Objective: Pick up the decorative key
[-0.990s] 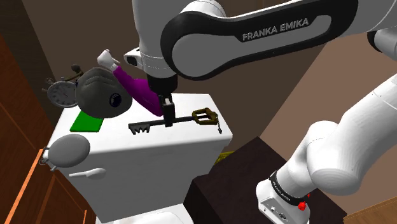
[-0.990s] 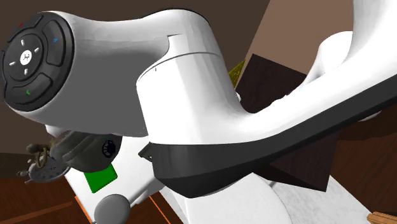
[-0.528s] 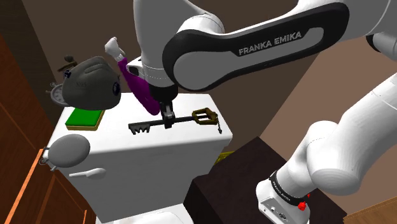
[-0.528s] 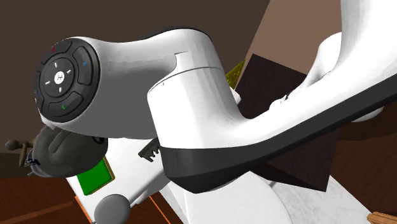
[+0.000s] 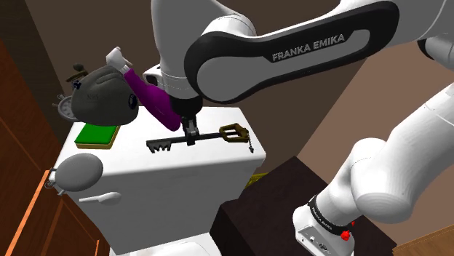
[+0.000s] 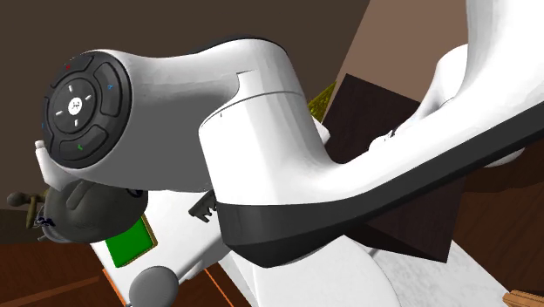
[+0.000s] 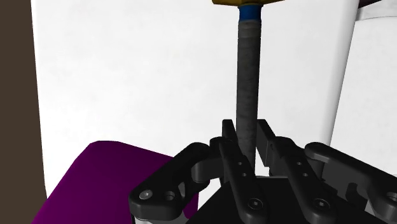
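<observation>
My fingers [image 7: 230, 147] pinch the dark shaft of the decorative key [image 5: 211, 136] at mid-length. The key appears to lie flat on the white toilet tank lid [image 5: 182, 171]. Grasp judged secured; lift outstanding.

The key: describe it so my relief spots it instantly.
Find the white tank under the arm. On its lid lies the key, clasped by the gripper. Unlike the flat green pad nearby, it is a thin dark shaft with teeth and a gold handle.
</observation>
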Robot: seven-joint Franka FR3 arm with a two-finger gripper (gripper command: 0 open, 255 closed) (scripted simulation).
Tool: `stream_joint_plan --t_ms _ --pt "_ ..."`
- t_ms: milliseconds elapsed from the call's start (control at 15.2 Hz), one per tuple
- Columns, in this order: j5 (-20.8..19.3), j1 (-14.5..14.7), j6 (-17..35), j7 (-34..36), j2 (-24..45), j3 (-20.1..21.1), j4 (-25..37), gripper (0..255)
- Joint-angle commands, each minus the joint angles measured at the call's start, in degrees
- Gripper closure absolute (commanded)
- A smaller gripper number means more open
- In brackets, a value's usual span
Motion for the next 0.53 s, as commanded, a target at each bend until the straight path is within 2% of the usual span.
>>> stream_joint_plan --t_ms 0,462 --pt "0.16 -0.02 -1.19 -0.24 -0.12 -0.04 0.92 255" --pt "0.77 -0.06 -6.44 -1.08 -1.56 -0.2 4.88 255"
